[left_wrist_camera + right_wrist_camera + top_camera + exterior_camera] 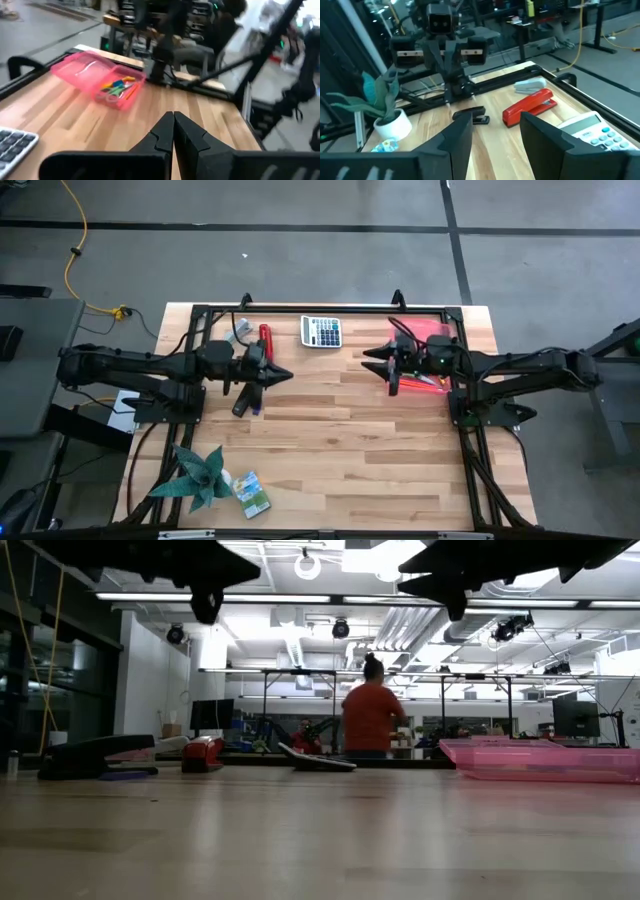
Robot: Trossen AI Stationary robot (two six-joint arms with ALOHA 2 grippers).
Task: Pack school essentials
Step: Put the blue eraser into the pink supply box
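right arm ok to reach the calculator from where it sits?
Probably yes. The right gripper hovers open above the table, and bare wood lies between it and the calculator. The red stapler and left gripper sit farther off.

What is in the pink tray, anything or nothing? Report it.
Not empty. The left wrist view shows the pink tray holding green-handled scissors, an orange pencil and other small coloured pieces.
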